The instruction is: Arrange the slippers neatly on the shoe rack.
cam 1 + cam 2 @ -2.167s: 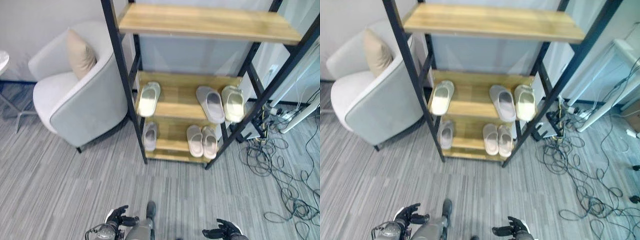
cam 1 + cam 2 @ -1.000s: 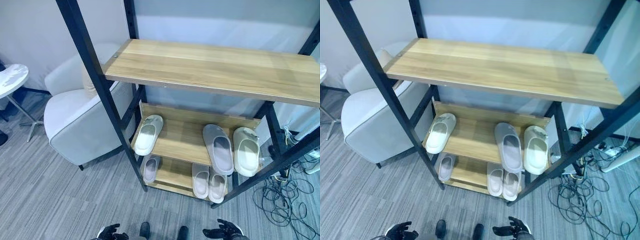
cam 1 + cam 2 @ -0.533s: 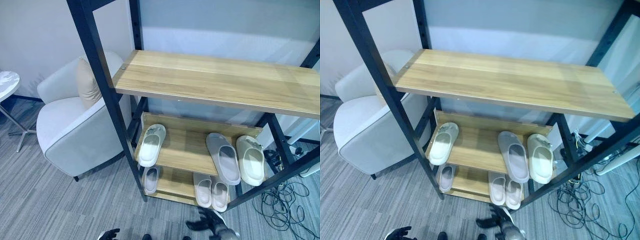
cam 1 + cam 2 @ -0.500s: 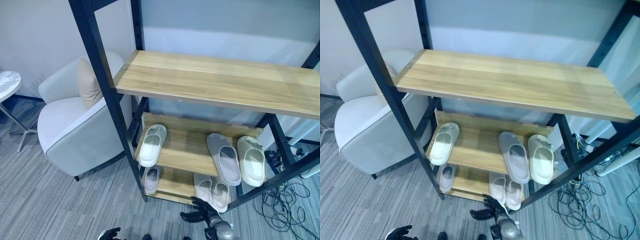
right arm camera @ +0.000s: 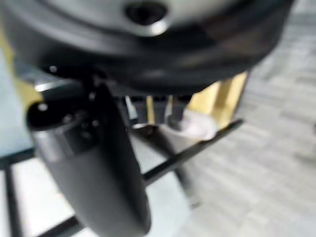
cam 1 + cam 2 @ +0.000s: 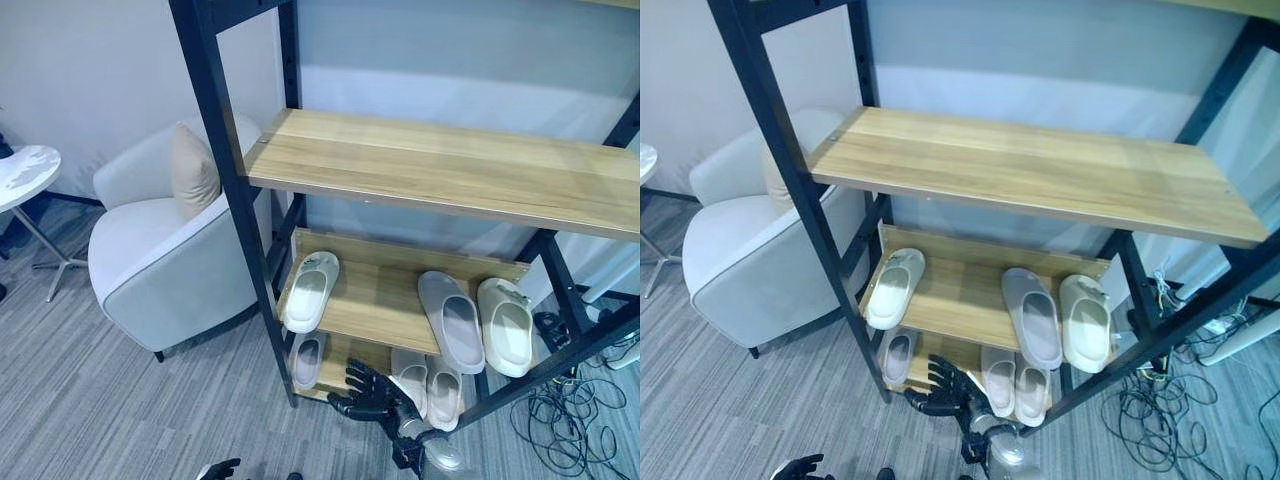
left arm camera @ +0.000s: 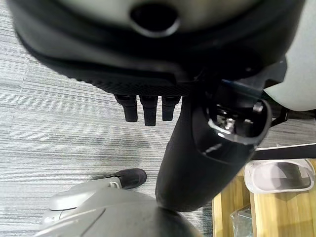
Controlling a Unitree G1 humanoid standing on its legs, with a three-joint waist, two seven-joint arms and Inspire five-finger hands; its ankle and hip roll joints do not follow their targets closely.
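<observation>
I hold my right hand (image 6: 372,392), fingers spread and empty, before the bottom shelf (image 6: 352,353) to reach the lone slipper (image 6: 306,361).

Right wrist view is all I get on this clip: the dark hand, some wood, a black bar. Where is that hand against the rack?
Observer: The right hand hangs open in front of the bottom shelf of the shoe rack, fingers spread, holding nothing.
Operator: What lies nearest it?
Observer: A pale pair of slippers on the bottom shelf, just to its right; a single grey slipper lies to its left.
Operator: And the shelf above?
Observer: Three slippers: a cream slipper at the left, then a darker grey slipper and a second cream slipper side by side at the right.
</observation>
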